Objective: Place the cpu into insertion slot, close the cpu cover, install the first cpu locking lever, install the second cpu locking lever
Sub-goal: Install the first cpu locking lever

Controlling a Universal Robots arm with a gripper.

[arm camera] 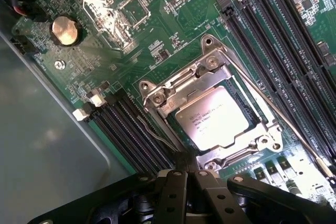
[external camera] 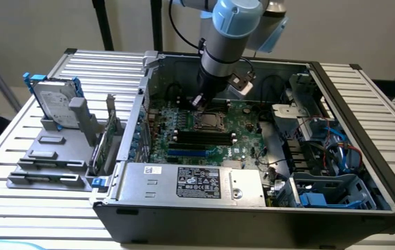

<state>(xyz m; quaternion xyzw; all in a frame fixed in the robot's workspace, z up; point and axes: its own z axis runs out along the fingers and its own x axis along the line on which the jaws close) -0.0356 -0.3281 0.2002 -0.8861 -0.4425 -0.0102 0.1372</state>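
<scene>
Beside cpu cover (arm camera: 184,83), jaws closed, tips hidden, nothing seen held; cpu (arm camera: 218,121) shows through window.

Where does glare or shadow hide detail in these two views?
Wrist view: glare whitens the cpu and a patch of motherboard beside it; the tool is a dark silhouette. Exterior view: the front wall of the computer case lies in shadow.

We see green motherboard (arm camera: 157,30), pale silvery cpu (arm camera: 212,121) with dark print, silver cpu cover (arm camera: 186,82), black memory slots (arm camera: 283,66), black gripper (arm camera: 191,176), pale-blue and grey arm (external camera: 225,47), dark grey case (external camera: 253,224), white ribbed table (external camera: 16,208)
</scene>
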